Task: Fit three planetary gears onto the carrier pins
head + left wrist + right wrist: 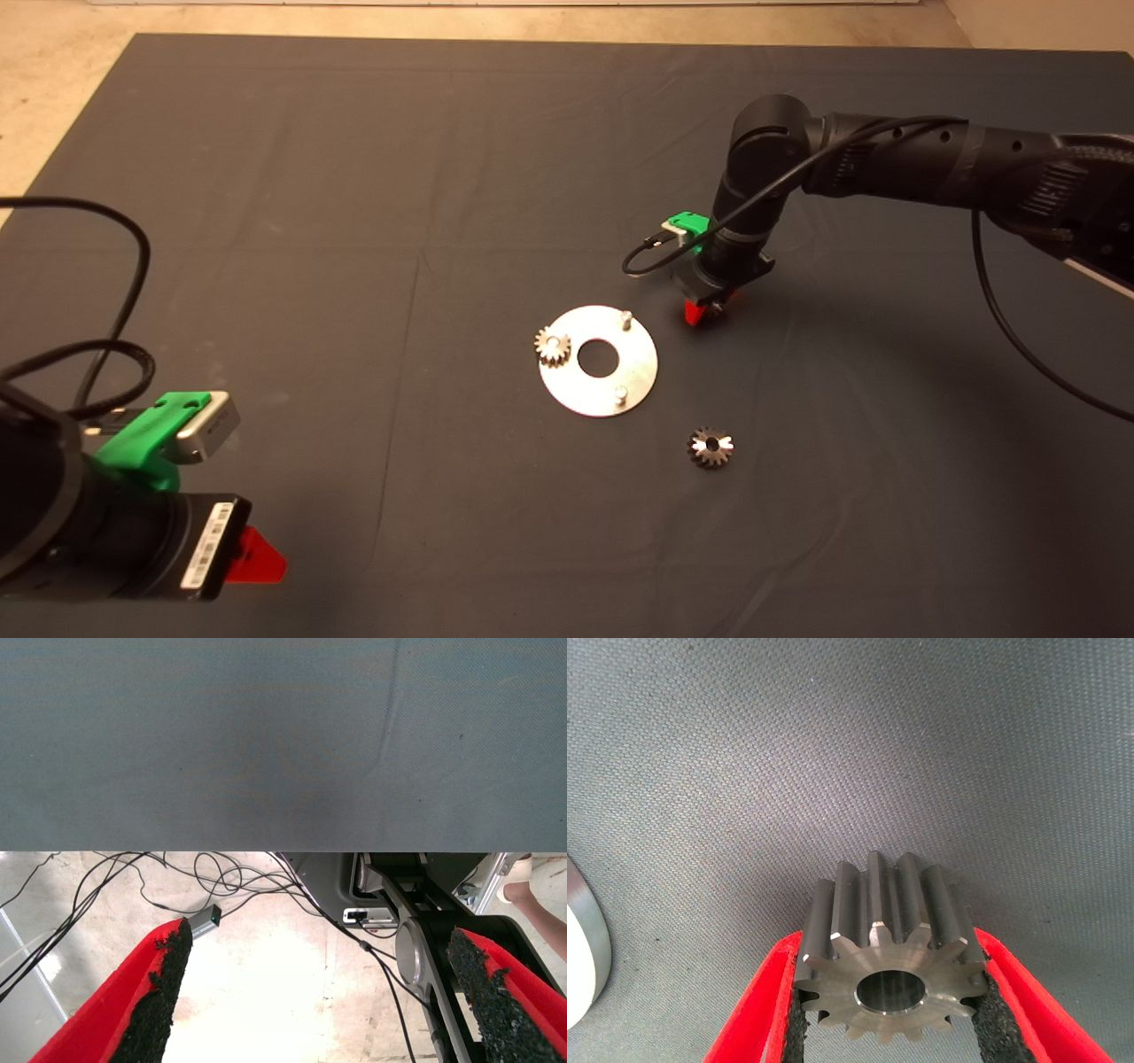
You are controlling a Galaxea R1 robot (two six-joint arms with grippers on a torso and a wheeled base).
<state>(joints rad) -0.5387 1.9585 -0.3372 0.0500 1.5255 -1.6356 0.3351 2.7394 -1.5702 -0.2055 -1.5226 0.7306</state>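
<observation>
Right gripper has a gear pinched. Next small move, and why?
Probably carry the held gear left over the near bare pin: right gripper sits just beside the disc, and only one gear is seated.

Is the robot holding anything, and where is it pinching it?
Yes. The right gripper holds a planetary gear, its fingers pinching the toothed sides. The left gripper holds nothing.
</observation>
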